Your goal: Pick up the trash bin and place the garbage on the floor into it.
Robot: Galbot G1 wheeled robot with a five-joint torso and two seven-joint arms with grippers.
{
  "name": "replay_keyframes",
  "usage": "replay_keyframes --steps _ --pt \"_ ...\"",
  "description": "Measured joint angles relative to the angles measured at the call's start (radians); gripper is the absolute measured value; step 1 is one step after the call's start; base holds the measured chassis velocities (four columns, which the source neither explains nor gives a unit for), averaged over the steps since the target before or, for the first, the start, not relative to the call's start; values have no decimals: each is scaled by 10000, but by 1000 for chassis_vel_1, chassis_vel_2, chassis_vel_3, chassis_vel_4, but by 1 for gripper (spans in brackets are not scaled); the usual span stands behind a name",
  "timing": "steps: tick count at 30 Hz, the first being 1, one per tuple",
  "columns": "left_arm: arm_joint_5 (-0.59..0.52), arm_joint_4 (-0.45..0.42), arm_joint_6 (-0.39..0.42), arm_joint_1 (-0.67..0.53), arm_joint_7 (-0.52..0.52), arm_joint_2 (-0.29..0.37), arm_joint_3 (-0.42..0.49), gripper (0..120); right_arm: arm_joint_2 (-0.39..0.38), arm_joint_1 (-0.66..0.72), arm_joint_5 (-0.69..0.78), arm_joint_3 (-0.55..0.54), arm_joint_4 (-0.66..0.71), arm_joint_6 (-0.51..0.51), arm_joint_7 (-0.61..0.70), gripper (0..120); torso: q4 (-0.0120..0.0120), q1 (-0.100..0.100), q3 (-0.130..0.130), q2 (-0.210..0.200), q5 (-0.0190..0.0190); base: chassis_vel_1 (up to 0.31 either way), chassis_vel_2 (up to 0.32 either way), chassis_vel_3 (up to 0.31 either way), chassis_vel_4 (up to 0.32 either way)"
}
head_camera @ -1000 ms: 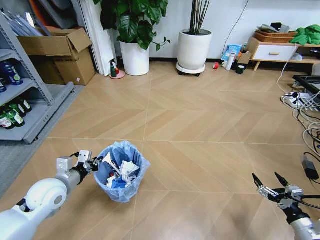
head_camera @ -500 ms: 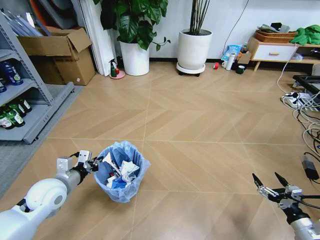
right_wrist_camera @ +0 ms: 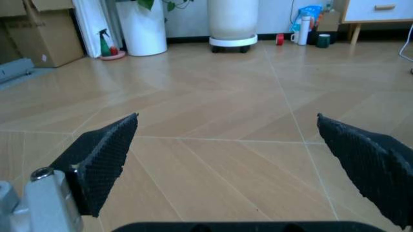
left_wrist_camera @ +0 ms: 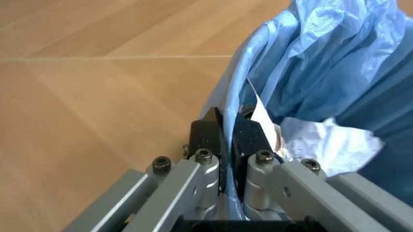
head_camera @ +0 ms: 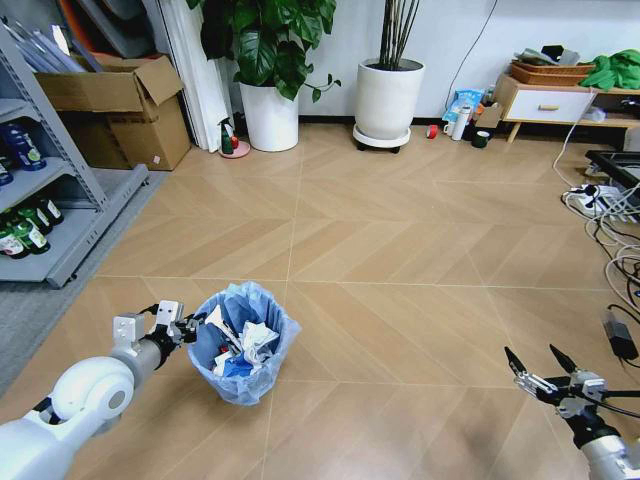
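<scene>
Judging by the scraps (head_camera: 243, 345) heaped in the trash bin (head_camera: 240, 345), pinched at its rim by the left pincer (head_camera: 188, 327), the floor (head_camera: 400, 250) looks pretty much cleared, though small bits could be missed, and the right pincer (head_camera: 541, 368) is held wide open and empty.

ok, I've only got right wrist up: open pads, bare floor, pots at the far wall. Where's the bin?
Observer: The trash bin stands on the floor at the robot's left front, blue liner over its rim.
Operator: Left arm on it?
Observer: Yes. The left gripper is shut on the liner at the rim, pads pressed together on the plastic.
Operator: Anything inside?
Observer: Crumpled white paper is piled in the bin.
Operator: Right arm, from the head?
Observer: The right gripper hangs open, low at the right, well apart from the bin.
</scene>
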Motion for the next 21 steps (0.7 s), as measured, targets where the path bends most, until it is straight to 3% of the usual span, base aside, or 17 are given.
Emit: replay_keyframes --steps 6,9,12,13,15,16,17,21 --pt "226 1488 -286 -599 -269 -463 227 1 -1 -6 0 0 0 0 0 100 3 1 1 0 -5 0 0 0 0" --pt "274 1975 -396 -803 -309 -629 307 10 -1 -2 0 -1 -2 -1 1 100 1 1 -1 1 17 0 0 0 0" --pt "360 2790 -558 -1119 -392 -922 457 22 -1 0 0 0 -1 0 1 100 1 1 0 2 -8 0 0 0 0" --pt "420 3259 -684 -1327 -453 -1083 525 28 -1 0 0 0 -1 -1 1 100 2 1 -1 2 5 0 0 0 0" --pt "436 3429 -721 -1405 -475 -1138 547 30 -1 1 0 -1 0 0 0 100 0 0 -2 3 19 0 0 0 0" --pt "439 3724 -855 -1545 -514 -1245 560 36 0 -4 0 -2 -2 -1 1 100 3 0 -1 2 21 0 0 0 0" --pt "432 3823 -954 -1631 -505 -1291 559 43 -1 2 0 0 -1 -1 1 100 2 0 -1 2 -10 0 0 0 0" --pt "317 3358 -966 -1585 -563 -1066 401 57 -1 0 0 -1 -1 -1 0 100 -3 0 0 2 4 0 0 0 0"
